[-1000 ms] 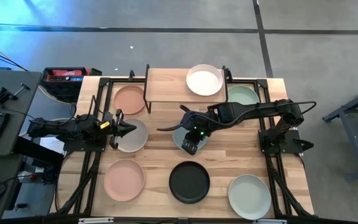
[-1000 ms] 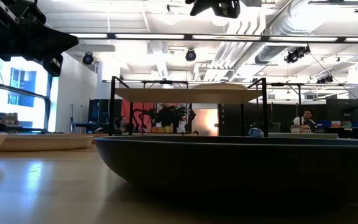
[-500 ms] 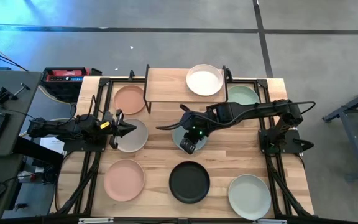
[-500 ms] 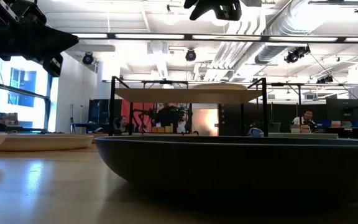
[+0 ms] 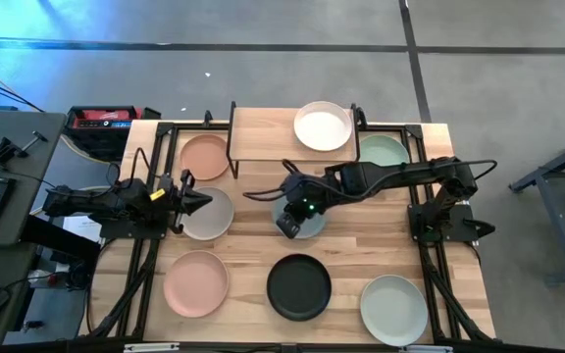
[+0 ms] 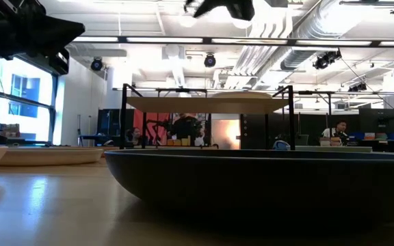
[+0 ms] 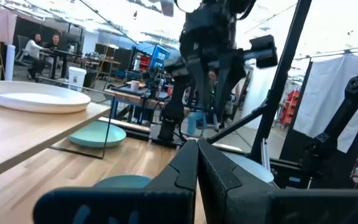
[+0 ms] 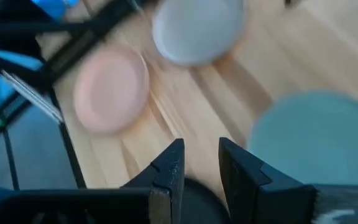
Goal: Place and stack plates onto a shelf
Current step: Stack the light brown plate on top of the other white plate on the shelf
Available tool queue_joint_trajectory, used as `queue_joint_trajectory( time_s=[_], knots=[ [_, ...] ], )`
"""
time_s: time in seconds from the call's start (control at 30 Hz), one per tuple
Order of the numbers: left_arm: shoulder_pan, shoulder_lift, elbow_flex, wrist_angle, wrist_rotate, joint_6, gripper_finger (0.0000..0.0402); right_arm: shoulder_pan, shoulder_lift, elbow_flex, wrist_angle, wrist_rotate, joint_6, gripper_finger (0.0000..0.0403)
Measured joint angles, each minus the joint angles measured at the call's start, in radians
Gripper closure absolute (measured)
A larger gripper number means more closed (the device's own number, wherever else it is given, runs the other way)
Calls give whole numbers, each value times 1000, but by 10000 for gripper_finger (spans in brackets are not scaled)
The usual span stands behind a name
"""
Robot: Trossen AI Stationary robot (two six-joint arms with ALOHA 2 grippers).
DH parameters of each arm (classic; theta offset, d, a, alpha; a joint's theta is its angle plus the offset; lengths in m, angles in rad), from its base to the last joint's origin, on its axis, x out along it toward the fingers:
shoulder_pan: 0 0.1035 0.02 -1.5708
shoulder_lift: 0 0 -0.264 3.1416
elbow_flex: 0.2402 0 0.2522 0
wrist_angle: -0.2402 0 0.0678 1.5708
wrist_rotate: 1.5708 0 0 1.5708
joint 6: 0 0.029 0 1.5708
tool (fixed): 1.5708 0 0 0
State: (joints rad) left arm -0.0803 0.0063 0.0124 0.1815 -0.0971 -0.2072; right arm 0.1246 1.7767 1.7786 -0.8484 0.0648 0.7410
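The right gripper [image 5: 288, 224] hangs over the grey-blue plate [image 5: 305, 218] at table centre, fingers partly open and empty. The shelf [image 5: 268, 137] lies toward 12 o'clock. The left gripper [image 5: 196, 201], closed and empty, waits by the grey plate [image 5: 210, 216]

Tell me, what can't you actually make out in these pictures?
- Grey-blue plate, high view: mostly covered by the right gripper.
- Shelf top, low view: seen edge-on, with the black plate filling the foreground.
- Peach plate, right wrist view: blurred.
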Motion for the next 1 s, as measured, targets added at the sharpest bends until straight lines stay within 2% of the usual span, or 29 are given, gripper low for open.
queue_joint_trajectory(
  time_s=[0.17,0.47,0.7,1.0],
  knots=[
    [0,0,0,-3,1,-1,401,0,0,0,151,40,-81,324],
    [1,0,0,-56,-9,-51,401,0,0,0,350,36,-204,324],
    [1,0,39,-88,-20,-53,401,0,0,0,362,35,-201,324],
    [1,33,132,-271,-44,-52,401,0,0,0,379,33,-223,324]
  ],
)
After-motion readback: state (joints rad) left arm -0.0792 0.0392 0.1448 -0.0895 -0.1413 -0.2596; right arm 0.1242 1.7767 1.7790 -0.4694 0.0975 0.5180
